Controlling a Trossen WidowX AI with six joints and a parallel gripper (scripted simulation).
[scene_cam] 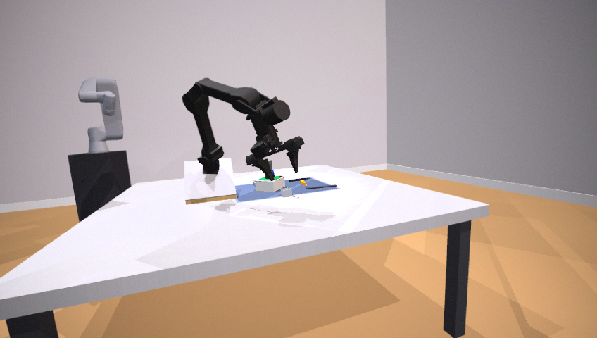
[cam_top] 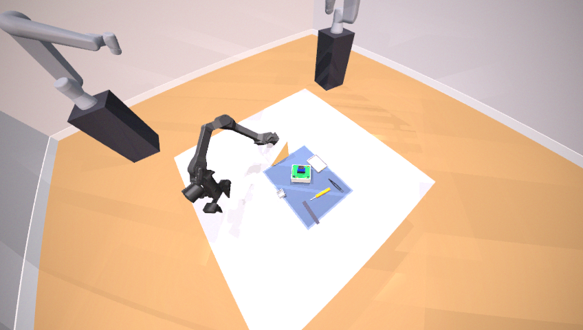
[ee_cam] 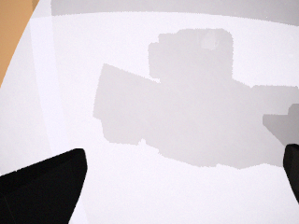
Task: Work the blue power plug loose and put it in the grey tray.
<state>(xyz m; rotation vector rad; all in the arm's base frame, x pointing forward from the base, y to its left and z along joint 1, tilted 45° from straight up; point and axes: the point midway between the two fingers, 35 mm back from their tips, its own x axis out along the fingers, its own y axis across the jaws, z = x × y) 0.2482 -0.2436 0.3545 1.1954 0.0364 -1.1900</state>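
Two spread jaws, well apart from the circuit board (cam_top: 295, 172) (scene_cam: 263, 179).
Nothing sits between the fingers of the gripper (cam_top: 224, 203) (scene_cam: 284, 175) (ee_cam: 186, 159), which hangs above the white table (cam_top: 261, 261) (scene_cam: 251, 251) (ee_cam: 187, 201), left of the board in the top view. The blue power plug (cam_top: 300, 169) (scene_cam: 272, 172) is upright on the board. As seen from the top, the shallow pale tray (cam_top: 311, 166) lies just beside the board, to its upper right; a yellow screwdriver (cam_top: 323, 192) (scene_cam: 303, 182) and black tweezers (cam_top: 337, 186) are to its lower right, and a small grey block (cam_top: 280, 193) (scene_cam: 286, 192) is to its lower left.
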